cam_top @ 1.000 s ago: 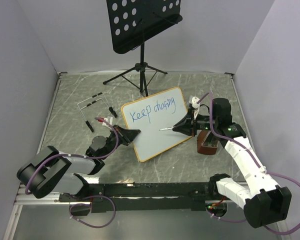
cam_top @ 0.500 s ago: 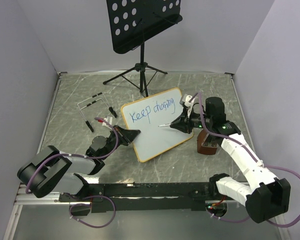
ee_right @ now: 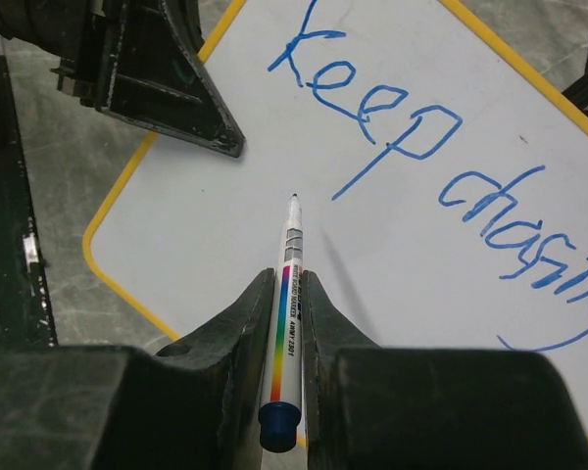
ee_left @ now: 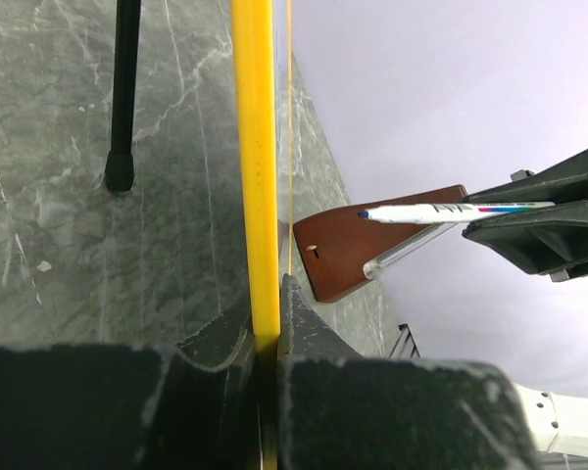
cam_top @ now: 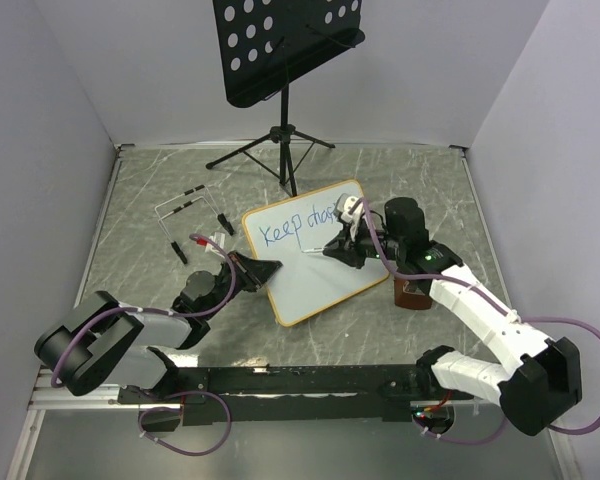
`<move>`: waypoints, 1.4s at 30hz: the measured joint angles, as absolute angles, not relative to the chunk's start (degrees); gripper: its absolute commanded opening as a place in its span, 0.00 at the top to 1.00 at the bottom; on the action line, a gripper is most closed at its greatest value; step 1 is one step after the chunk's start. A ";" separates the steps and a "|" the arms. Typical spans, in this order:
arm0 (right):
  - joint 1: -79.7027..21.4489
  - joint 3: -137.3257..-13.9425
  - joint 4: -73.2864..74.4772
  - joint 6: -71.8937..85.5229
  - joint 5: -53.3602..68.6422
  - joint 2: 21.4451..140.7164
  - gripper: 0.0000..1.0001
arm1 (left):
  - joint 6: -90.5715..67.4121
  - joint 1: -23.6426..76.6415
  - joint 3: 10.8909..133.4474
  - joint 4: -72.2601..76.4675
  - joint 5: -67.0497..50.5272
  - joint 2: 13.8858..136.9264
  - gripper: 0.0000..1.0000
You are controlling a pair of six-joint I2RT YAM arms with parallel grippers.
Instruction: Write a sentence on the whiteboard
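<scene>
Black perforated music stand (cam_top: 300,50) behind, brown block (cam_top: 411,293) right, wire rack (cam_top: 183,207) left.

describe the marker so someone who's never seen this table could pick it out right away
Find the orange-framed whiteboard in front of the black music stand. The right gripper reaches over it, shut on the marker, whose tip points at the blank area below the blue word Keep. No neighbour shares its slim white barrel, rainbow stripe and blue end.
</scene>
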State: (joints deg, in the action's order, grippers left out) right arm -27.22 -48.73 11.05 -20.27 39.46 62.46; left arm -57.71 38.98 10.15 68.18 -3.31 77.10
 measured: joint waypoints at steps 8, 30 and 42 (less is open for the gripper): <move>-28.38 -48.73 10.28 -20.43 33.30 62.50 1.00 | -57.93 39.16 10.90 67.18 -3.33 77.14 0.99; -29.45 -48.42 9.34 -18.11 27.16 66.76 1.00 | -57.98 39.24 11.33 66.57 -3.33 77.14 0.99; -29.50 -48.42 9.58 -17.91 27.07 66.87 1.00 | -58.02 39.24 11.33 66.54 -3.27 77.14 0.99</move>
State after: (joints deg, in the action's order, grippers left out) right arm -29.50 -48.42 9.58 -17.91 27.07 66.87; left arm -58.02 39.24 11.33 66.54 -3.27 77.14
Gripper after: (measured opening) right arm 0.200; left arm 0.078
